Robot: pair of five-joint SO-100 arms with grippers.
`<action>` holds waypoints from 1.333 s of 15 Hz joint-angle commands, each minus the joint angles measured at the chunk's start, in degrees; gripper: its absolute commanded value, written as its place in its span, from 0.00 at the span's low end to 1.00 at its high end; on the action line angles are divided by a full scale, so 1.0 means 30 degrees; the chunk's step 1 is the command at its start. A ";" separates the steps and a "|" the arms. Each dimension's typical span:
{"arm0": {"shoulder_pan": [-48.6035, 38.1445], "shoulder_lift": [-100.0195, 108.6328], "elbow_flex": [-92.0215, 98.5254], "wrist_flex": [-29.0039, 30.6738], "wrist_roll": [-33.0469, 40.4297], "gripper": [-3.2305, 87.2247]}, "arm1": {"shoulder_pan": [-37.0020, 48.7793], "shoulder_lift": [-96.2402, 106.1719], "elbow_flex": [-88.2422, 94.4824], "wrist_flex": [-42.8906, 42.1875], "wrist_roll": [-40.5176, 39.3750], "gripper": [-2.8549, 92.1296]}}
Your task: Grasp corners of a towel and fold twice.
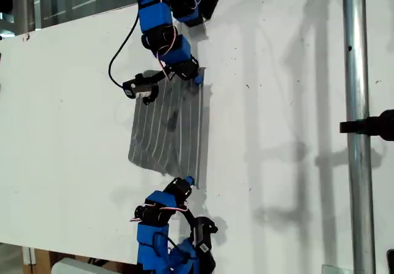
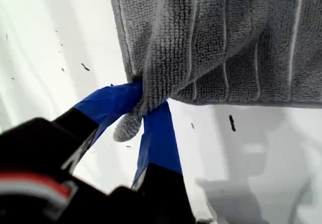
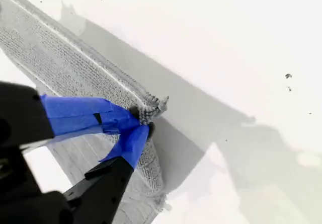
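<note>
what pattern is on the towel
Grey with thin pale parallel stripes on the towel, clearest in the first wrist view.

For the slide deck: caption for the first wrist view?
My first gripper pinches a corner of the grey striped towel.

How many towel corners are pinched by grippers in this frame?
2. One corner of the grey striped towel sits in my first gripper; another corner sits in my second gripper. Whether folded layers hide further corners cannot be told.
</note>
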 commanded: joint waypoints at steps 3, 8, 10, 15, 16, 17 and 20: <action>-0.2549 0.1787 0.0820 -0.1406 0.2139 0.01 | 0.3193 0.3252 0.0820 0.0967 -0.0732 0.03; -0.8438 -0.3369 -0.5713 -0.1553 0.8232 0.01 | 1.2480 0.4863 0.1260 -0.0703 -0.7002 0.03; -1.0254 -0.5918 -0.9082 -0.1436 0.9756 0.01 | 1.5469 0.4658 0.0938 -0.2109 -0.8994 0.03; -1.1982 -0.7793 -1.3125 -0.0996 1.0869 0.01 | 1.7051 0.4893 -0.0117 -0.3135 -1.0166 0.03; -1.1748 -0.7852 -1.2451 -0.0850 1.0664 0.01 | 1.6465 0.4336 0.0352 -0.3018 -0.9873 0.03; -1.1455 -0.7969 -1.1455 -0.0879 1.0254 0.01 | 1.5762 0.3838 0.1289 -0.3105 -0.9346 0.03; -1.0605 -0.8936 -0.8760 -0.2139 0.8730 0.01 | 1.4502 0.3428 0.5215 -0.4775 -0.7471 0.03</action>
